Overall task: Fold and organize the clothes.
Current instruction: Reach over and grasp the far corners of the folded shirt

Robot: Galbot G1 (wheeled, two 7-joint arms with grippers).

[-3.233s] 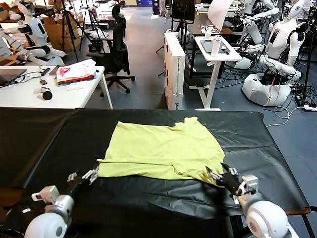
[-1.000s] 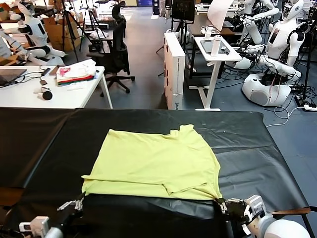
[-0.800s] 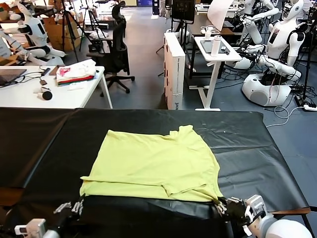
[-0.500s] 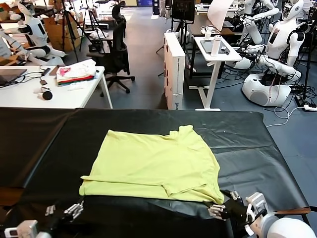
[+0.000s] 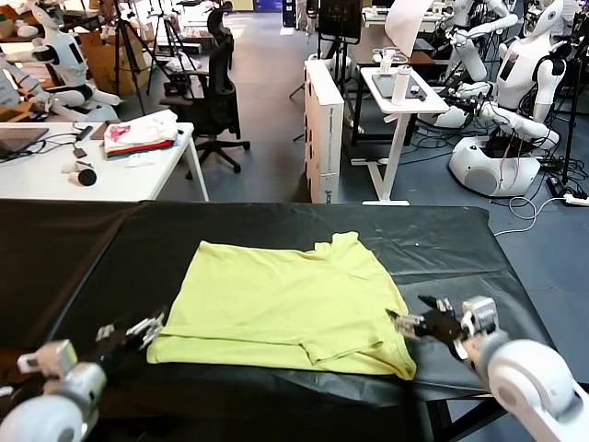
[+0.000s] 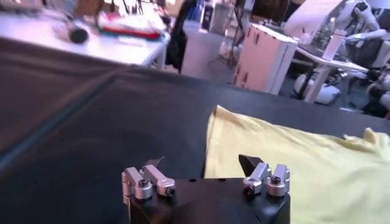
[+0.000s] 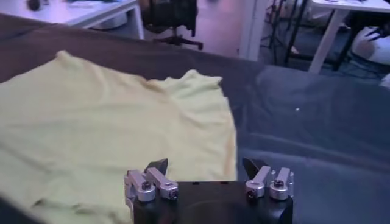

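Robot lab behind; black-covered desk [image 5: 83,258] carries the T-shirt [image 5: 285,304], lying spread and mostly flat. Left claw [image 5: 147,327] wide, empty, just off the shirt's near-left corner; right claw [image 5: 419,324] wide, empty, beside the near-right hem. Likely paired at the corners for a two-handed fold.

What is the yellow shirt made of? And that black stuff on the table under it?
The yellow T-shirt looks like soft, matte knit cloth, maybe cotton: it lies limp, with small wrinkles and a floppy folded hem. The black table cover looks like a thin plastic or coated sheet: it shines a bit under the lights and has sharp creases. I can't tell the exact material of either from looks alone.
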